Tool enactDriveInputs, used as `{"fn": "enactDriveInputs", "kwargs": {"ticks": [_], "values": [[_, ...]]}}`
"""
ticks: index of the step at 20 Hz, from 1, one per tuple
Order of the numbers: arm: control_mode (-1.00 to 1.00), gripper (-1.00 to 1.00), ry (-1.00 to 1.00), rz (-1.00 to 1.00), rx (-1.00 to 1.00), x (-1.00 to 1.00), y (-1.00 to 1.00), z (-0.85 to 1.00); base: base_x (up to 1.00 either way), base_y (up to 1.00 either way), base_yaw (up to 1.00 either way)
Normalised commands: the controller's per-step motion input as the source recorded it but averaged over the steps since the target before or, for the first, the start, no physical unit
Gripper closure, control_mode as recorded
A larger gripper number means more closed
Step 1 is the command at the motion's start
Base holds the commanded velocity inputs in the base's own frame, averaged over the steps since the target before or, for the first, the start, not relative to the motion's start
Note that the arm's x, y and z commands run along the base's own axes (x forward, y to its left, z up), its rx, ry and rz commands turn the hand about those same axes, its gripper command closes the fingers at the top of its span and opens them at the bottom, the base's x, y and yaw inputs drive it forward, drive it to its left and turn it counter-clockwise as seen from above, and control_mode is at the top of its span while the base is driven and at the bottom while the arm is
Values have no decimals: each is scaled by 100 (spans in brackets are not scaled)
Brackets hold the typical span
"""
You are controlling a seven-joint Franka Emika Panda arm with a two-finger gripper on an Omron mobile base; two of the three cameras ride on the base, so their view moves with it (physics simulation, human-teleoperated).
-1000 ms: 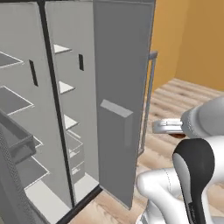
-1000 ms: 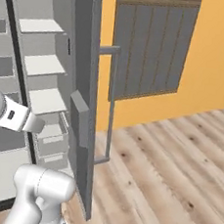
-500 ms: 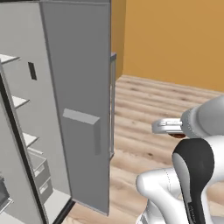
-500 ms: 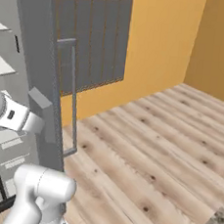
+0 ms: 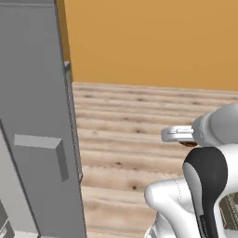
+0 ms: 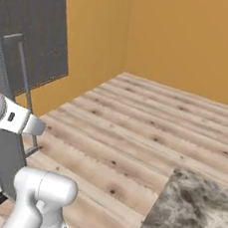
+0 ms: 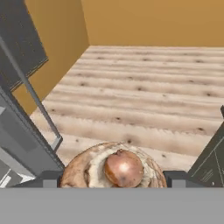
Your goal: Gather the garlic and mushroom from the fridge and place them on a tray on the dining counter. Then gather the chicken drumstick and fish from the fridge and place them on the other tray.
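"What has the claw (image 7: 113, 183) got?"

"A brown mushroom (image 7: 113, 168). The two fingers (image 7: 49, 178) stand wide apart, one pressed on each side of it."

"Which way does it point?"

"It is round, with its stem end facing us. The grey fridge (image 5: 35, 139) door hangs open to the left, and a worktop (image 6: 194, 215) corner is close by."

Mushroom (image 7: 114, 169) bottom cut off; fridge (image 5: 37, 139) interior hidden.
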Motion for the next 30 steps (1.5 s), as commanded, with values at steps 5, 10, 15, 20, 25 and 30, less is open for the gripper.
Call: {"fn": "enactDriveInputs", "kwargs": {"ticks": [5,10,15,20,25,30], "values": [[100,100,0,0,0,0,0,0,28,-22,-49],[100,100,0,0,0,0,0,0,67,0,-40],[100,100,0,0,0,0,0,0,50,0,-38],[100,100,0,0,0,0,0,0,23,0,-44],[100,100,0,0,0,0,0,0,10,5,-48],[100,100,0,0,0,0,0,0,23,7,-50]]}}
